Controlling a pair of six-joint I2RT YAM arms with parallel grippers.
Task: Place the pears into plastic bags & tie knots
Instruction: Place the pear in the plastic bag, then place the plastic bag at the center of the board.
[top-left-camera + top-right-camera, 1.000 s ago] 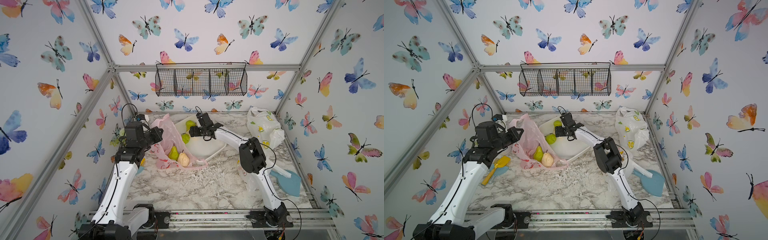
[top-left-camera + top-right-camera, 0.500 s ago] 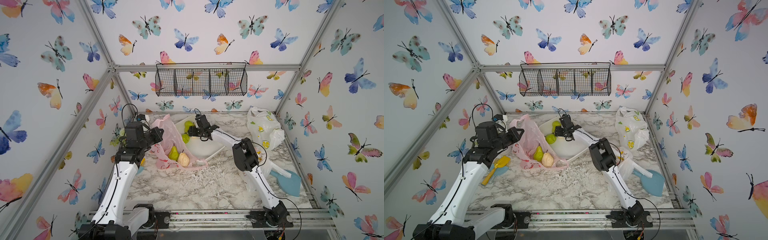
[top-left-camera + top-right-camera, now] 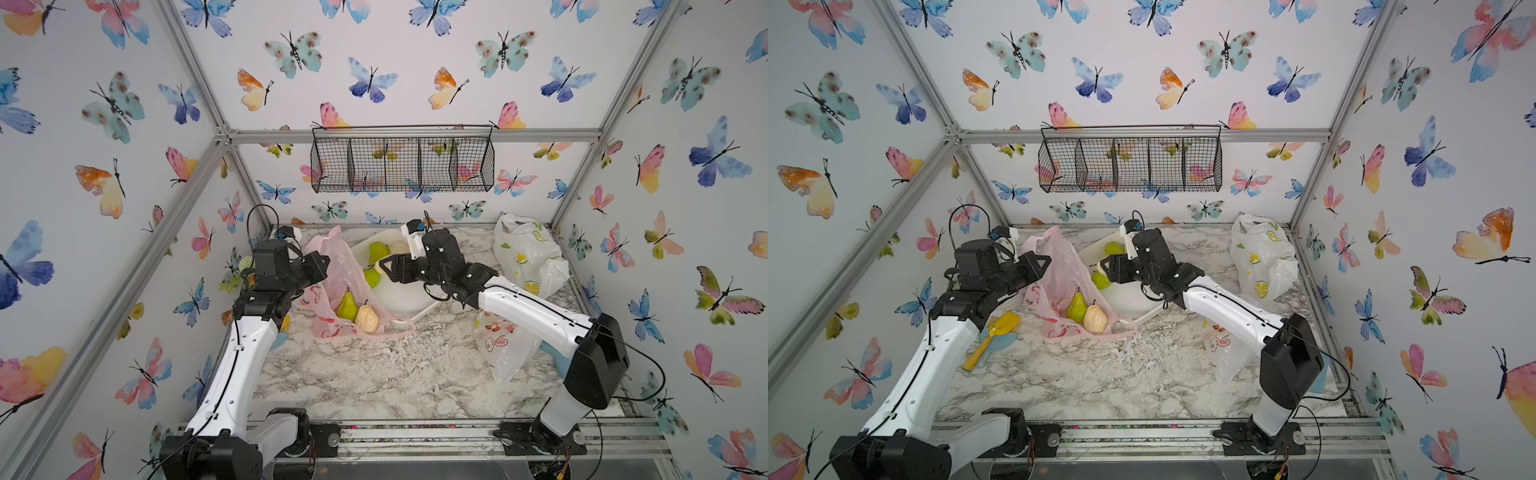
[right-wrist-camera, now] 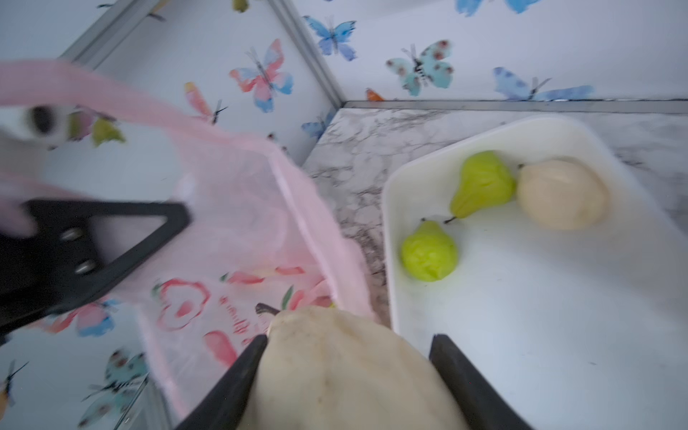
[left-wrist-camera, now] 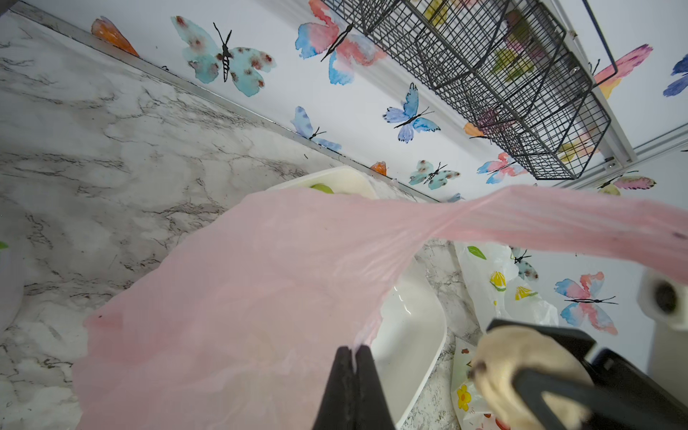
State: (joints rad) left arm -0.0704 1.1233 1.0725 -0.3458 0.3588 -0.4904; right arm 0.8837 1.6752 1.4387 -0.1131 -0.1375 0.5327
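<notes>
Counted two pears inside the pink bag (image 3: 336, 266), the bagged green pear (image 3: 347, 305) and the bagged cream pear (image 3: 366, 318). Counted three on the single white tray (image 4: 558, 316): the lone green pear (image 4: 429, 250), the other green pear (image 4: 482, 184) and the tray cream pear (image 4: 562, 193). Counted one more, the gripped cream pear (image 4: 342, 376), between the jaws of the right gripper (image 4: 348, 340). Made six pears in all, three green and three cream. Tallied three plastic bags: the pink one, the lemon-print bag (image 3: 528, 257) and the red-doodle bag (image 3: 505, 357). Noted two grippers, counting the left gripper (image 5: 352, 352), and one wire basket (image 3: 401, 164).
</notes>
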